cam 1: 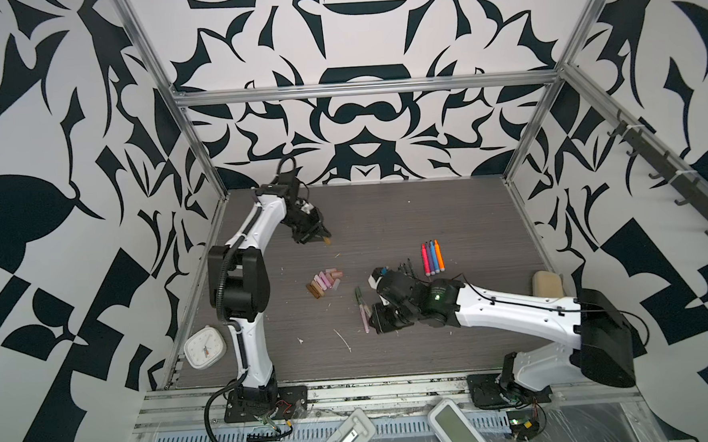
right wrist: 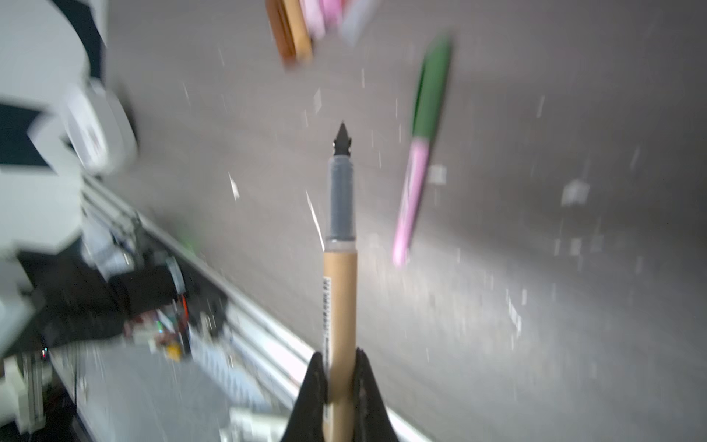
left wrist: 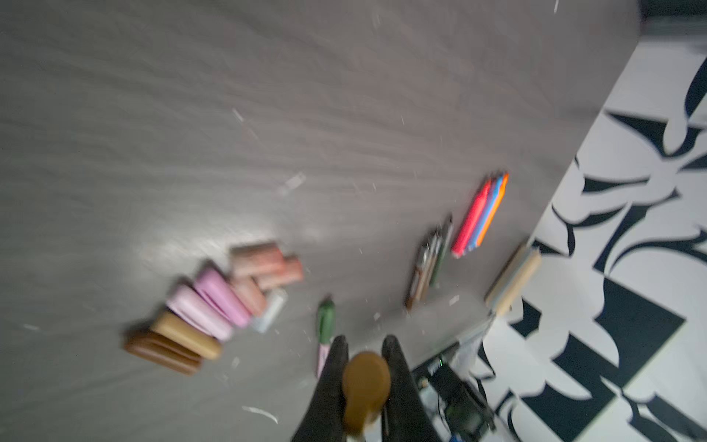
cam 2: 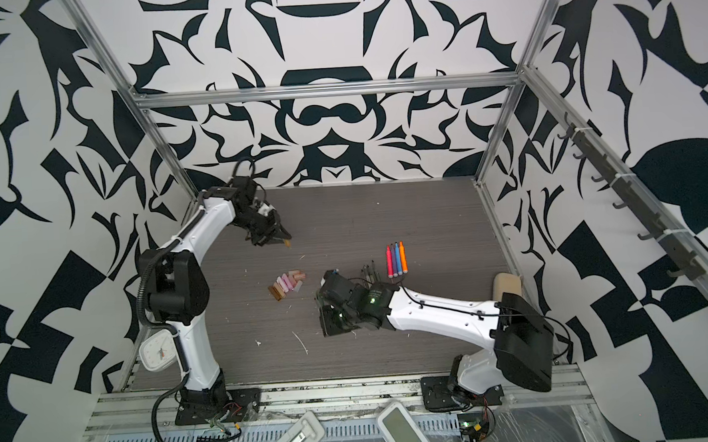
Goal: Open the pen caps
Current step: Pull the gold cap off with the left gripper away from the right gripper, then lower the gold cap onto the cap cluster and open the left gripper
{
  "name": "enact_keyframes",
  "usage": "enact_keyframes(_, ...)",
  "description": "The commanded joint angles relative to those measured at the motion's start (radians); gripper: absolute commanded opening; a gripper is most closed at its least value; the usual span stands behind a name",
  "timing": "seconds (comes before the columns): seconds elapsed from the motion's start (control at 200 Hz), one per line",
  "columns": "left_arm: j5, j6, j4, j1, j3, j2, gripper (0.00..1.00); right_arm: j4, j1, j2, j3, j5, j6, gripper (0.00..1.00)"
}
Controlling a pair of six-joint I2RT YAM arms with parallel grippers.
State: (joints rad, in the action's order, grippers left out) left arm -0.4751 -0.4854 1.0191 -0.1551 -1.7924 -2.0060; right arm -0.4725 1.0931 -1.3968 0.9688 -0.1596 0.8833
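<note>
My left gripper [cam 1: 325, 237] hangs above the far left of the table, shut on a tan-brown pen cap [left wrist: 365, 382] that sticks out between its fingers. My right gripper [right wrist: 340, 359] is shut on a tan pen [right wrist: 340, 298] whose cap is off, with the grey neck and black tip bare. A pile of pen caps [cam 1: 324, 281] in pink, peach, tan and brown lies mid-table. A green and pink pen [right wrist: 411, 199] lies beside the right gripper. Several bright capped pens [cam 1: 432, 257] lie in a row, with dark uncapped pens [cam 1: 406, 267] next to them.
A beige sponge [cam 1: 547, 283] leans at the right edge. A white clock [cam 1: 204, 346] sits by the left arm's base. Two white devices [cam 1: 458, 426] lie on the front rail. Small white scraps [cam 1: 342, 340] dot the table.
</note>
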Motion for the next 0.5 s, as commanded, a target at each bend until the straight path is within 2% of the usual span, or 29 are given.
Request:
enact_keyframes(0.0, 0.093, 0.037, 0.006, -0.003, 0.002, 0.012, 0.00, -0.063, -0.010, 0.037, -0.002, -0.017, 0.029, 0.00)
enact_keyframes(0.165, 0.104, 0.072, 0.012, -0.003, 0.079, 0.060, 0.00, -0.073, -0.016, 0.043, 0.005, 0.009, 0.022, 0.00)
enact_keyframes(0.495, 0.081, 0.048, -0.072, -0.003, 0.375, 0.275, 0.00, -0.164, -0.075, 0.008, 0.080, 0.067, -0.023, 0.00)
